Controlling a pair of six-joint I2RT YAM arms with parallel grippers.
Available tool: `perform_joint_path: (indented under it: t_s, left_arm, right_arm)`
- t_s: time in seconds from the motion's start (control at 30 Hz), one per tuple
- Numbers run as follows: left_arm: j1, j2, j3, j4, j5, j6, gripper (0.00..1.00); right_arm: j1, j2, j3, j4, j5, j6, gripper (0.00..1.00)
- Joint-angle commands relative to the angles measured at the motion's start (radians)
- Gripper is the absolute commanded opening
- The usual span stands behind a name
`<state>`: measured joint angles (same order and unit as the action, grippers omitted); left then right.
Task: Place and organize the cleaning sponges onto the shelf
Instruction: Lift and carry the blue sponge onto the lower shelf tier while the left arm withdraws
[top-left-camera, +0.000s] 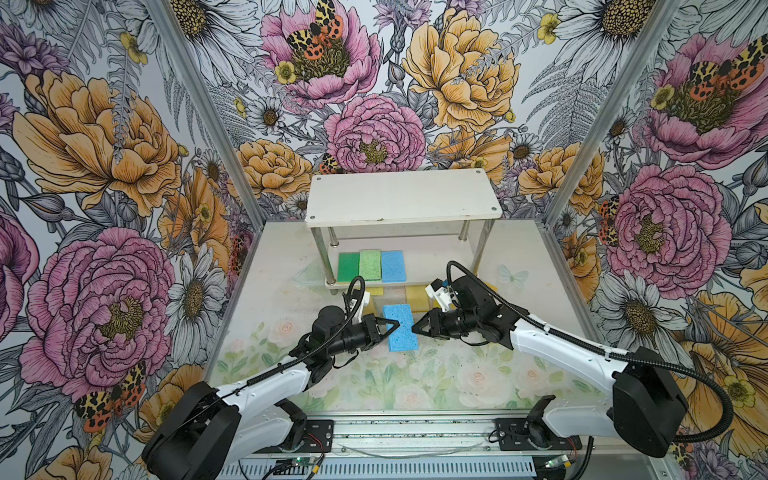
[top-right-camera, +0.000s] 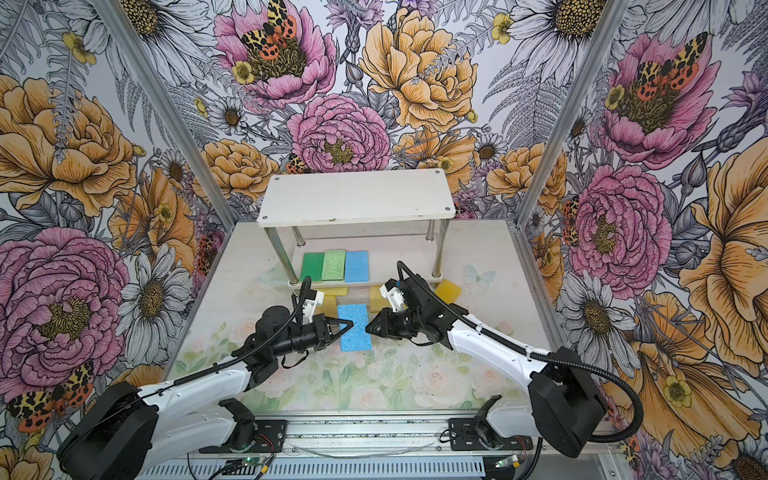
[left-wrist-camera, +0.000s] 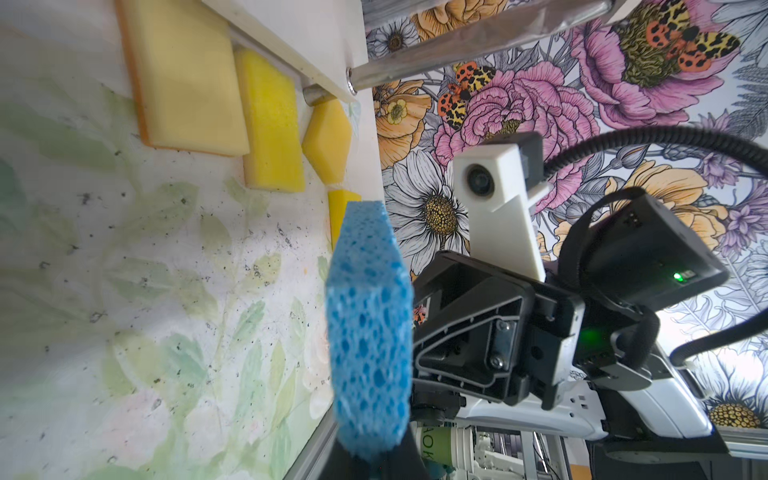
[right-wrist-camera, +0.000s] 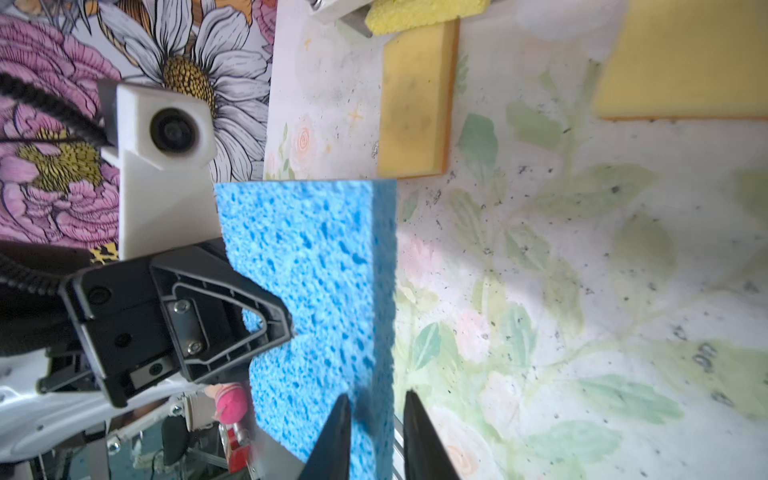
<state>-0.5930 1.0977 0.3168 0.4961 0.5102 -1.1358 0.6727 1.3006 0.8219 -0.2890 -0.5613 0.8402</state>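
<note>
Mounting rail (top-left-camera: 415, 429) lay along the bottom edge in both top views; just beyond it, at lower middle, the two claws met over the desk (top-left-camera: 436, 382). The left claw (top-left-camera: 395, 323) was clamped on one long edge of the held blue sponge (top-left-camera: 401, 343), which hung face-up and clear of the desk. The right claw (top-left-camera: 414, 328) sat at the opposite edge, jaws a little apart, a sliver of gap showing beside the foam in the right wrist view. This looked like a handover: the right claw should part fully and back straight out before the left one moved, since an edge pinch on soft foam could let it twist. Sky blue, porous and rectangular, the sponge would likely squash under grip. Further up the frame, yellow sponges (top-left-camera: 417, 295) lay on the desk before the shelf (top-left-camera: 399, 195), whose lower board carried a dark green sponge (top-left-camera: 348, 267), a light green sponge (top-left-camera: 370, 264) and a light blue sponge (top-left-camera: 392, 266) side by side; the held one would fit beside the blue.
</note>
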Motion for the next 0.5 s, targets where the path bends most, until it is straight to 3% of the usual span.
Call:
perform_joint_path:
  t_s: [0.0, 0.07, 0.13, 0.47]
  left_arm:
    - [-0.001, -0.05, -0.059, 0.146, -0.191, -0.111, 0.01]
    - [0.001, -0.068, -0.083, 0.191, -0.258, -0.157, 0.02]
    - [0.001, -0.066, -0.066, 0.178, -0.251, -0.154, 0.02]
    - [-0.012, 0.032, -0.044, 0.301, -0.199, -0.188, 0.02]
  right_arm:
    - [0.002, -0.08, 0.006, 0.011, 0.111, 0.044, 0.37]
    - [0.002, -0.099, 0.005, 0.015, 0.12, 0.053, 0.45]
    - [0.004, -0.097, 0.012, 0.021, 0.095, 0.054, 0.5]
    - [0.03, -0.053, 0.033, 0.043, 0.078, 0.059, 0.51]
